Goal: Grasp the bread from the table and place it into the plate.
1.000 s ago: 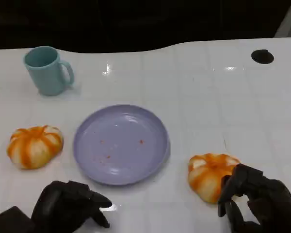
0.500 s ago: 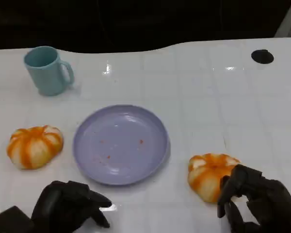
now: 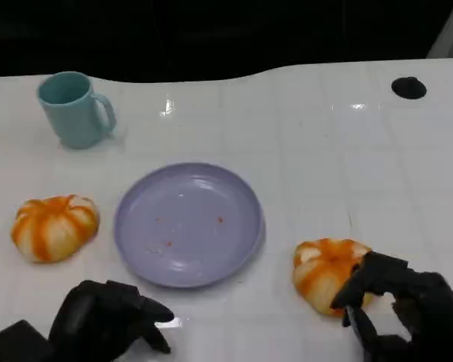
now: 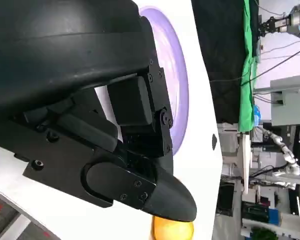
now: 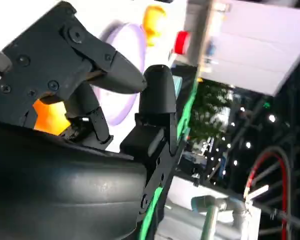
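on the white table (image 3: 325,151), an orange-striped bread (image 3: 326,270) lying just right of the purple plate (image 3: 187,223), the right hand (image 3: 400,309) at its near right edge with curled fingers (image 3: 356,290) above the crust, grip not closed around it. left hand (image 3: 106,323) resting low near the plate's front rim, fingers drawn in on nothing. second orange-striped bread (image 3: 54,226) left of the plate, teal mug (image 3: 73,108) at the far left, small black disc (image 3: 408,87) at the far right.
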Robot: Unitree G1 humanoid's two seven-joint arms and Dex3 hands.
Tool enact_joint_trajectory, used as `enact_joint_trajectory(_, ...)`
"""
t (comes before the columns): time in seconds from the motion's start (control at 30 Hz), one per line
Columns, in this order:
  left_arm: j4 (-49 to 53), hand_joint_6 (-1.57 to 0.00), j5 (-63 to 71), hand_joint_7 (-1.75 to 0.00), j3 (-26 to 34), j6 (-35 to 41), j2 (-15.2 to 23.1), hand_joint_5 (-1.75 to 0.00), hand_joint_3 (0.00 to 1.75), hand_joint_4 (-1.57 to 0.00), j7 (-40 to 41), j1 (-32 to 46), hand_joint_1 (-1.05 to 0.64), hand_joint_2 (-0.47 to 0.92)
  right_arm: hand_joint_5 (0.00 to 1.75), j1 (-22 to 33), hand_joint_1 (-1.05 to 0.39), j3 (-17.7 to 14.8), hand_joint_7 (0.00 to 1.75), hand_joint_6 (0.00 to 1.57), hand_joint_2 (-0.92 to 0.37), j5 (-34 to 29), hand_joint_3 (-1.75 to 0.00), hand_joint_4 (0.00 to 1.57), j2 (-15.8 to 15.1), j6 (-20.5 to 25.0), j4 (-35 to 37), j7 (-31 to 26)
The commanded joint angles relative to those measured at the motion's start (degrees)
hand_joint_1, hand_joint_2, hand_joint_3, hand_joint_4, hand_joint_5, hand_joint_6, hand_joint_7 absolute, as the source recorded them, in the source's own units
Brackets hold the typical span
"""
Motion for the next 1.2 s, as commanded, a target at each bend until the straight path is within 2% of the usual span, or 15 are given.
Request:
enact_joint_trajectory(0.03, -0.20, -1.57, -0.71, -0.21, 0.36, -0.08, 0.58, -0.84, 0.01, -1.39, -0.05, 0.03, -1.05, 0.92, 1.29, 0.24, -0.34, -0.51, 0.74, 0.73, -0.72, -5.70, -0.56, 0.62, -4.81, 5.01, -7.01, -1.80)
enact_joint_trajectory(0.13, -0.55, -1.57, -0.64, -0.21, 0.36, 0.28, 0.58, -0.84, 0.01, -1.39, 0.22, 0.20, -1.05, 0.91, 1.19, 0.25, -0.40, -0.55, 0.64, 0.66, -0.85, -12.04, -0.32, 0.55, -8.13, 7.23, -11.33, -3.15)
enact_joint_trajectory(0.2, -0.75, -1.57, -0.77, -0.21, 0.40, 0.38, 0.66, -0.84, 0.01, -1.39, 0.06, 0.33, -1.05, 0.91, 0.97, 0.33, -0.48, -0.65, 0.46, 0.61, -0.90, -16.93, -0.16, 0.50, -10.65, 8.99, -15.03, -3.88)
enact_joint_trajectory(0.3, -0.86, -1.57, -0.29, -0.21, 0.28, 0.26, 0.82, -0.84, 0.01, -1.39, 0.40, 0.52, -1.05, 0.92, 0.80, 1.20, -0.54, -0.41, 0.26, 0.59, -0.92, -21.80, -0.10, 0.45, -13.23, 11.83, -19.56, -4.62)
enact_joint_trajectory(0.4, -0.95, -1.57, -0.39, -0.21, 0.29, 0.43, 0.80, -0.84, 0.01, -1.39, 0.29, 0.60, -1.05, 0.92, 0.59, 1.72, -0.55, 0.21, 0.11, 0.55, -0.92, -23.64, -0.08, 0.39, -15.33, 13.46, -22.45, -4.61)
enact_joint_trajectory(0.6, -0.77, -1.57, -0.21, -0.21, 0.16, 0.77, 0.74, -0.84, 0.01, -1.39, 0.45, 0.30, -1.05, 0.92, 0.22, 1.82, -0.56, 1.61, 0.00, 0.36, -0.92, -29.45, -0.05, 0.23, -20.24, 19.47, -29.90, -1.96)
enact_joint_trajectory(0.8, -0.27, -1.57, 0.21, -0.22, 0.10, 0.22, 0.74, -0.84, 0.01, -1.40, 0.75, 0.08, -1.05, 0.92, 0.11, 0.05, -0.57, 4.00, 0.00, 0.21, -0.89, -34.78, -0.01, 0.11, -23.05, 24.86, -33.39, -0.49)
enact_joint_trajectory(0.87, -0.31, -1.57, 0.36, -0.22, 0.07, 0.04, 0.69, -0.84, 0.01, -1.39, 0.98, 0.11, -1.05, 0.92, 0.10, -0.99, -0.60, 5.33, 0.00, 0.19, -0.89, -39.27, -0.01, 0.09, -23.74, 26.44, -33.95, -1.09)
enact_joint_trajectory(1.03, -0.60, -1.57, -0.01, -0.21, 0.05, 0.32, 0.45, -0.84, 0.01, -1.39, 0.95, 0.23, -1.05, 0.92, 0.11, -2.78, -0.63, 8.40, 0.01, 0.21, -0.88, -48.38, 0.00, 0.10, -23.86, 30.74, -34.49, -2.53)
enact_joint_trajectory(1.2, -0.62, -1.57, 0.09, -0.21, -0.01, 0.24, 0.38, -0.84, 0.01, -1.39, 1.04, 0.25, -1.05, 0.92, 0.11, -4.77, -0.63, 11.08, 0.01, 0.22, -0.88, -52.69, 0.00, 0.11, -23.36, 33.41, -32.24, -4.99)
